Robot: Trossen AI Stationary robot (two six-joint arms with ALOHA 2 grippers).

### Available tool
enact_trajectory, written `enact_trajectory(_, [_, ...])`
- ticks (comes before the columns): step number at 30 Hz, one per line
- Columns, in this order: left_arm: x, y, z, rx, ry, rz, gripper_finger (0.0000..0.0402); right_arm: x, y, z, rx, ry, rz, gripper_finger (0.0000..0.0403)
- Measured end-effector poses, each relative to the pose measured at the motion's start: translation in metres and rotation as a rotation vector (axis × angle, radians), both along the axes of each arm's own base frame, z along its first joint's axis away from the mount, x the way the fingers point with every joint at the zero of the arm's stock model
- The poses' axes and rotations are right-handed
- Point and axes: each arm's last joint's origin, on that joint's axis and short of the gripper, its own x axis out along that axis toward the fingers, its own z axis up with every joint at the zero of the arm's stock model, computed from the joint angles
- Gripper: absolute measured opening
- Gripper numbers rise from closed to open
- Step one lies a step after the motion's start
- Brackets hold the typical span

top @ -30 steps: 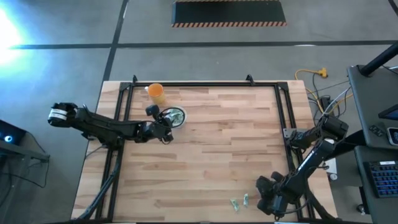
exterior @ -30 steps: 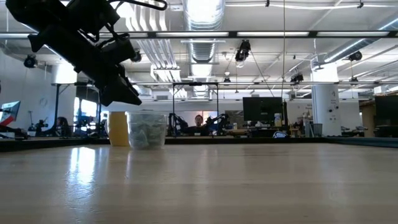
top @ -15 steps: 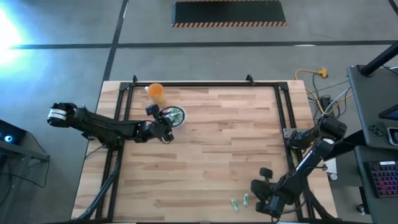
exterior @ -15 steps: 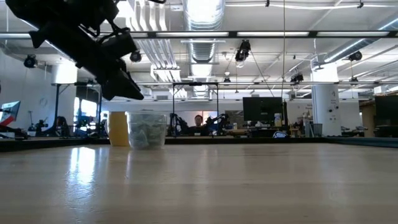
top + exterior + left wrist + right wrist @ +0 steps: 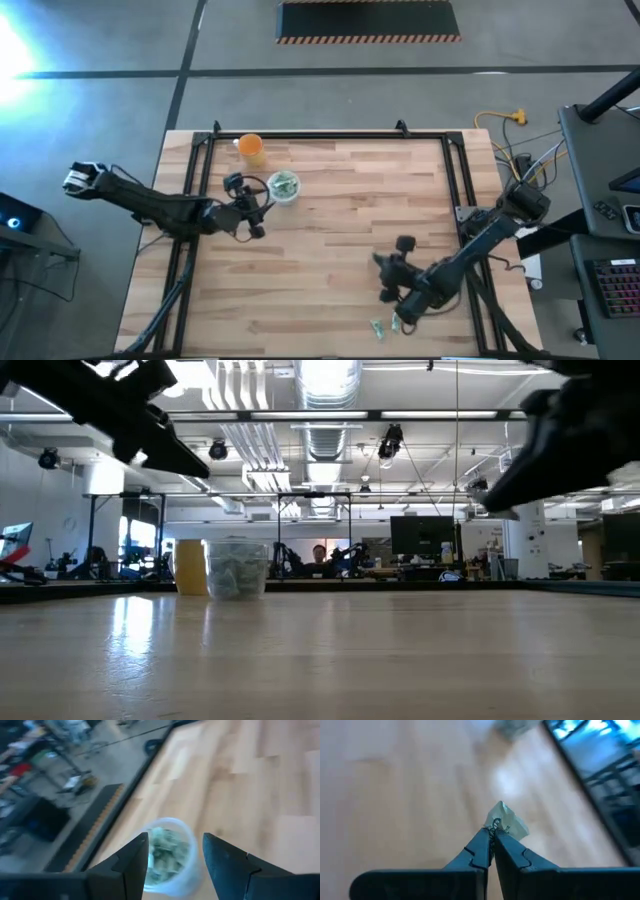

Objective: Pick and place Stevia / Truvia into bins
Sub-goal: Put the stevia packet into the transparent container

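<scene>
While the two dark fingers of the right gripper point(image 5: 492, 836) are pressed together on a small pale green-and-white paper sachet point(image 5: 507, 823), which juts just beyond their tips, the arm has been lifted off the near right edge of the light wooden table point(image 5: 340, 230) and swung inward since a second ago, when the jaws were slightly apart over the packets. A pick is judged done, with the carry to the bin left. Two more sachets point(image 5: 385, 326) are left lying just behind and below those jaws at the near edge. Farther off, the left gripper point(image 5: 172, 852) has been drawn back from above the small round clear plastic cup point(image 5: 169, 851), its jaws held wide apart and empty, the cup framed between and beyond them, already heaped with sachets. An orange plastic cup point(image 5: 251, 149) stands beyond. How firmly the sachet is pinched cannot be made out through the blur
</scene>
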Motion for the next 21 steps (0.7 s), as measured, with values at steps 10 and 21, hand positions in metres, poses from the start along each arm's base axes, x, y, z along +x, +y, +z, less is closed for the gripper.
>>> enact_trajectory(10, [-0.019, -0.016, 0.004, -0.103, -0.008, -0.201, 0.0171, 0.057, -0.065, 0.008, -0.162, -0.004, -0.116, 0.0013])
enact_trajectory(21, [-0.024, -0.025, -0.012, -0.266, 0.147, -0.348, 0.0171, 0.127, -0.139, 0.05, -0.047, -0.295, 0.245, 0.0013])
